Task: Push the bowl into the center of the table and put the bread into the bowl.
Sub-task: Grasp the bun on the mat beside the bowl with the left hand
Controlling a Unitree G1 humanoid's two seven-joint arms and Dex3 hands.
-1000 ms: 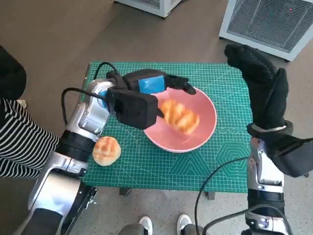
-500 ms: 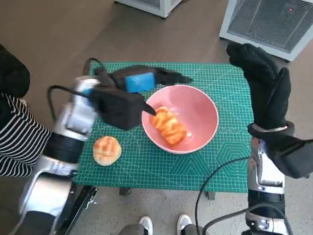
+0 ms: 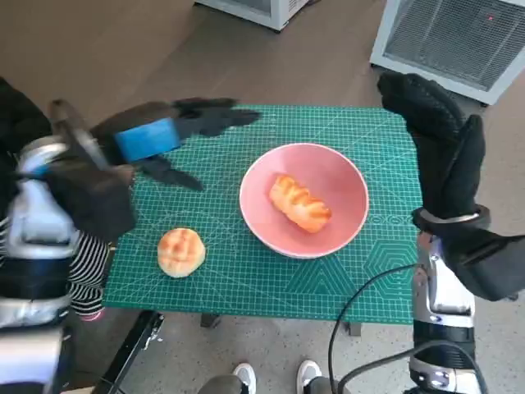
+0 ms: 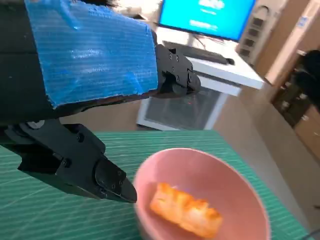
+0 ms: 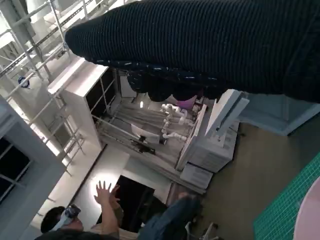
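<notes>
The left hand, black with glossy blue tape, hangs empty with fingers spread, beside the smooth pink bowl. A ridged golden bread lies inside the bowl; a round scored bun sits outside. The knitted right hand is raised beyond the bowl, holding nothing; whether its fingers are apart I cannot tell.

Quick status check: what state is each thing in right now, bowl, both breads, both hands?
Bowl: upright near the table's middle, holding the long bread.
Long bread: lying inside the bowl.
Round bun: on the green mat, outside the bowl.
Left hand: empty, fingers apart, above the mat.
Right hand: raised at the table's edge, holding nothing.
</notes>
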